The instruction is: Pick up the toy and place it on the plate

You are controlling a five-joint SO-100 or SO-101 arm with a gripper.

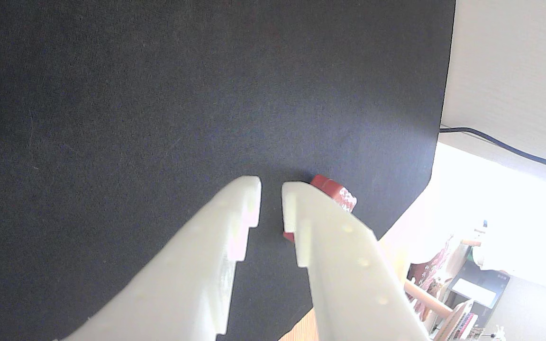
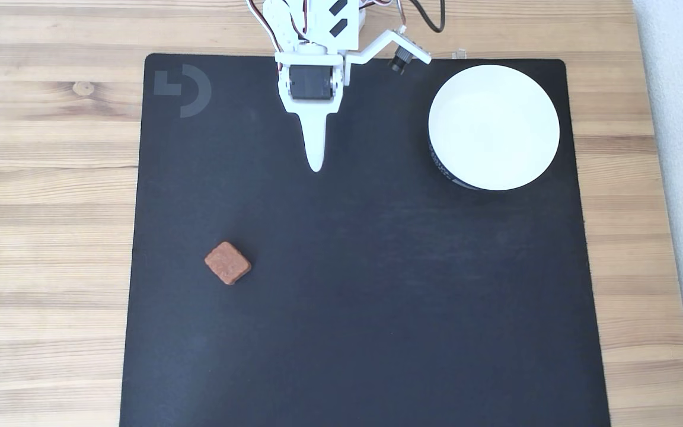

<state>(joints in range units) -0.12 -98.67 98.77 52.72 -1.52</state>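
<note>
Toy (image 2: 227, 263) lies on the black mat (image 2: 365, 296), left of centre in the fixed view — well apart from the plate (image 2: 494, 127). Claw (image 2: 316, 166) hangs empty, fingers nearly together with a narrow gap.

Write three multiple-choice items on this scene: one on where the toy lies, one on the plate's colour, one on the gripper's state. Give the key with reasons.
1. In the fixed view, where is the toy?
A. On the black mat's lower left part
B. On the plate
C. On the bare wood

2. What colour is the inside of the plate?
A. Red
B. White
C. Blue

3. What is the gripper doing?
A. Clamping the toy
B. Holding the plate
C. Holding nothing

Key:
1 A, it lies on the black mat, far from the plate.
2 B, the dish is plain white.
3 C, the wrist view shows only mat between the fingertips.
</note>
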